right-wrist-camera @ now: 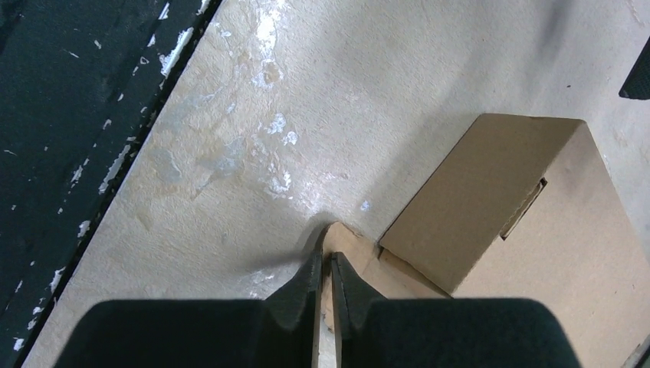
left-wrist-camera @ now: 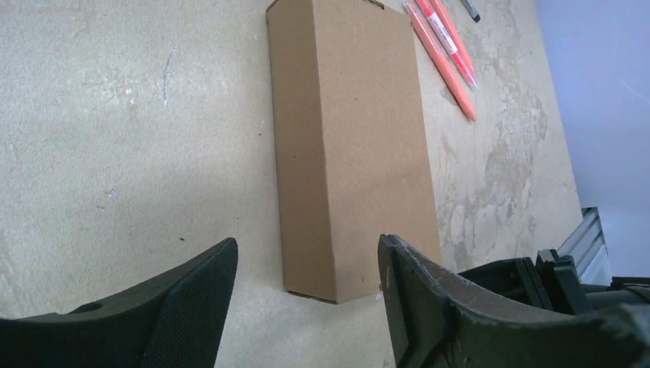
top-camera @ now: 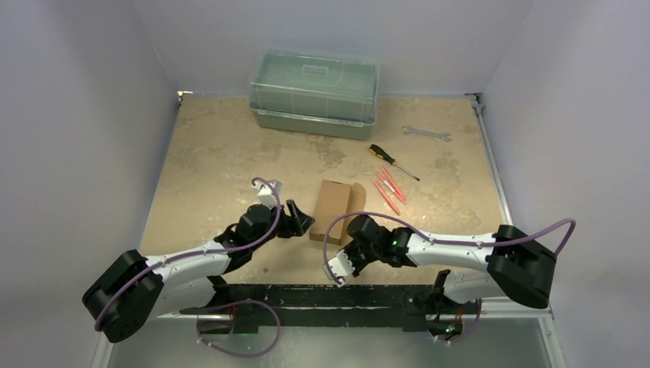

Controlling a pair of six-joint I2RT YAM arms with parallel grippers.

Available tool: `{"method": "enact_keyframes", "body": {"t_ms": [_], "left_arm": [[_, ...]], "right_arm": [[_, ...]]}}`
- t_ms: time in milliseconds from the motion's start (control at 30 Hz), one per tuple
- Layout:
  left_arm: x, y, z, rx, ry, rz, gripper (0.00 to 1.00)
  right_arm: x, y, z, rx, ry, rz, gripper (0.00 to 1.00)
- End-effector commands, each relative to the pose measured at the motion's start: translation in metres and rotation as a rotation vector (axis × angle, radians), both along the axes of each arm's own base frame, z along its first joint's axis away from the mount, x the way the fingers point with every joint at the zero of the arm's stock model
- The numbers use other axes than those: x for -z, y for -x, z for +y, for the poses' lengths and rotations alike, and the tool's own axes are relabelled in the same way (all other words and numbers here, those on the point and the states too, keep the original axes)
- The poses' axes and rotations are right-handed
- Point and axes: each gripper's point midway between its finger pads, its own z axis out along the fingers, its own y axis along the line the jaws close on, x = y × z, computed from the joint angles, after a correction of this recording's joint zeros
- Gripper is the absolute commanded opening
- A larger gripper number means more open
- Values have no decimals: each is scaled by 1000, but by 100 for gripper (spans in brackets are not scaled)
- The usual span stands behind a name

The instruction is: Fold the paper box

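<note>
The paper box (top-camera: 331, 208) is a small brown carton lying flat at the table's middle, with a scalloped flap (top-camera: 357, 196) sticking out on its right side. My left gripper (top-camera: 304, 222) is open just left of the box's near end. In the left wrist view the box (left-wrist-camera: 352, 146) lies ahead of the gripper (left-wrist-camera: 306, 264), its near end between the spread fingertips and touching neither. My right gripper (top-camera: 356, 228) is at the box's near right corner. In the right wrist view it (right-wrist-camera: 327, 259) is shut on a thin cardboard flap (right-wrist-camera: 349, 244) beside the box's closed end (right-wrist-camera: 475, 199).
A large green-grey lidded plastic container (top-camera: 314, 92) stands at the back. Orange pens (top-camera: 389, 190) lie right of the box and also show in the left wrist view (left-wrist-camera: 444, 54). A screwdriver (top-camera: 392, 162) and a wrench (top-camera: 426, 133) lie farther back right. The table's dark front edge (right-wrist-camera: 61, 115) is near.
</note>
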Motion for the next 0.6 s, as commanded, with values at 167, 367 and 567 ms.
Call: {"method": "enact_keyframes", "body": {"t_ms": [167,367,567], "left_arm": [[-13,-2,-6,19,25,-64,68],[-17,-6,-17,60,22,-80,73],[-13,-14,-25,71,-29,-70,75]], "right_arm": [[-15,-12,-4,68,-55,41,5],[-17,-12,-9,93,-68,134,3],[-19,-7,-5,104,-97,248,0]]}}
